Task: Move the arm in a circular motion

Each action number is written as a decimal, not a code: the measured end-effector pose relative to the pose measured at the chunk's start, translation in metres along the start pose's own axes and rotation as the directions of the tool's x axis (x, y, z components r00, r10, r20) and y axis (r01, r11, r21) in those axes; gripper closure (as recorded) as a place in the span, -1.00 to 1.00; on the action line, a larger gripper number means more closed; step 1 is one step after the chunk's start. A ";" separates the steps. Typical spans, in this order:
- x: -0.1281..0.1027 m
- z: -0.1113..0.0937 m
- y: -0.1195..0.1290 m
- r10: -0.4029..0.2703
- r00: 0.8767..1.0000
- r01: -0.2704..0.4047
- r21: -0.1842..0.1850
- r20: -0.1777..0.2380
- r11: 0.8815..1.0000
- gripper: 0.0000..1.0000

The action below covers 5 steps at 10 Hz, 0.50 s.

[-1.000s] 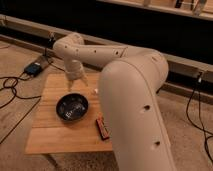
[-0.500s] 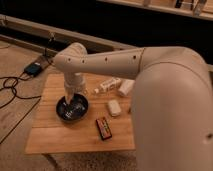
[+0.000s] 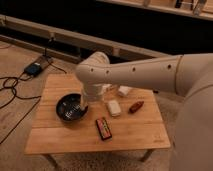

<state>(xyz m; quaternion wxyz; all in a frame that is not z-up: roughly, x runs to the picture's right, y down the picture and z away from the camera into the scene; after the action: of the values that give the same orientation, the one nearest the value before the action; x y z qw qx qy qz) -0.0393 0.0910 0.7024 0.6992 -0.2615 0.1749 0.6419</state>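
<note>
The cream-white arm [image 3: 150, 72] reaches from the right edge of the frame across the upper centre, bending down at a rounded joint. Its end effector [image 3: 81, 103] hangs at the right side of a dark bowl [image 3: 66, 109] on the wooden bench [image 3: 60, 142]; I cannot tell whether it is open or closed. A white block [image 3: 114, 108], a reddish item [image 3: 136, 106] and a dark packet [image 3: 103, 128] lie right of the bowl.

arm [image 3: 135, 75] above table [image 3: 135, 132], end effector [image 3: 81, 104] (over bowl [image 3: 63, 114])
</note>
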 end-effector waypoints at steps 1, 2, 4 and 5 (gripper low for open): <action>0.003 -0.001 -0.024 0.046 0.999 -0.046 0.013 0.003 0.999 -0.30; 0.002 -0.003 -0.041 0.078 0.997 -0.079 0.019 0.009 0.997 -0.30; -0.009 -0.007 -0.086 0.144 0.989 -0.145 0.028 0.025 0.989 -0.30; -0.015 -0.009 -0.103 0.162 0.986 -0.163 0.029 0.030 0.986 -0.30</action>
<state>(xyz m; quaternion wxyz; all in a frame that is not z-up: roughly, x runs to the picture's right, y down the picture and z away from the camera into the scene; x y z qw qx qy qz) 0.0616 0.0695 0.7185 0.6511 -0.2264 0.1961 0.6974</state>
